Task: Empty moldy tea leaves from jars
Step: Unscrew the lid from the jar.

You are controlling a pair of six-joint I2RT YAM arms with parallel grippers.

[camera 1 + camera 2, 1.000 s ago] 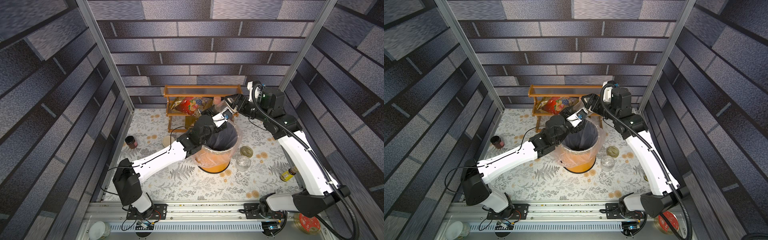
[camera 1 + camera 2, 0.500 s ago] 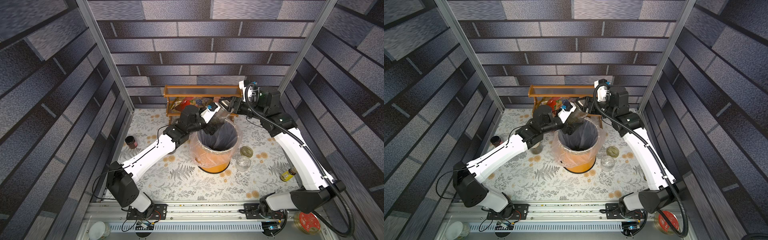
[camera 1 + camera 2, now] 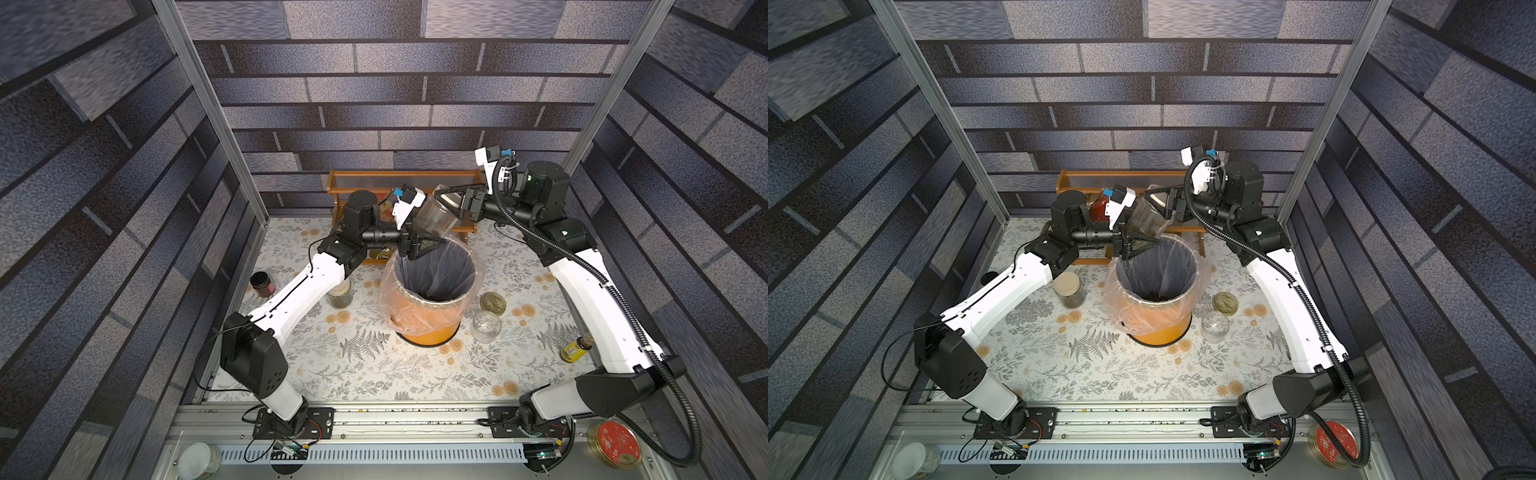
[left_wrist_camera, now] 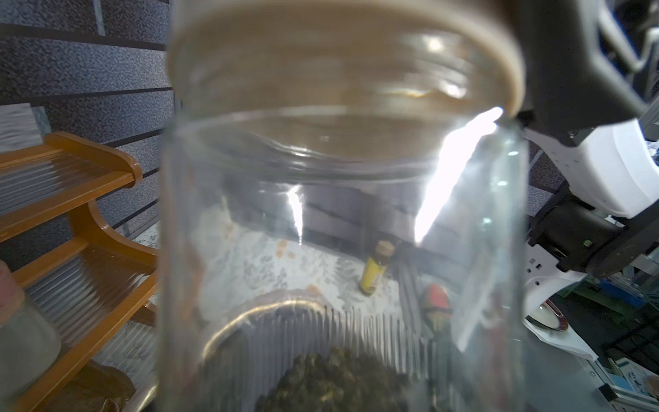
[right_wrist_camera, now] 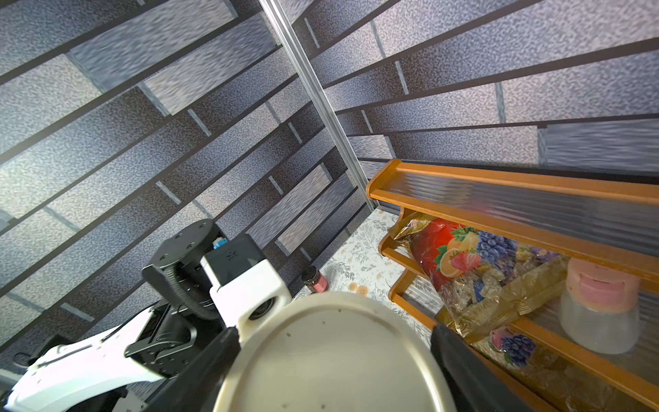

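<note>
Lid removal is in hand: the jar [image 3: 434, 214], tea leaves [image 4: 335, 378] lying at its base, is held tilted over the far rim of the orange bin [image 3: 428, 332], clenched by the left fingers [image 3: 419, 248], its lid [image 5: 331, 356] gripped by the right fingers [image 5: 463, 367]; unscrewing is judged next.

You've got one clear glass jar [image 3: 434, 214] up over the bin [image 3: 1163, 332] back rim, tilted, cream lid [image 5: 328, 356] still on, tea leaves [image 4: 338, 378] piled at its low end. 2nd jar [image 3: 1069, 289] upright on tabletop [image 3: 1100, 374], lidded, w/ leaves. 3rd jar [image 3: 486, 327] upright, no lid, looks empty. More leaves [image 3: 1156, 296] in bin btm.
</note>
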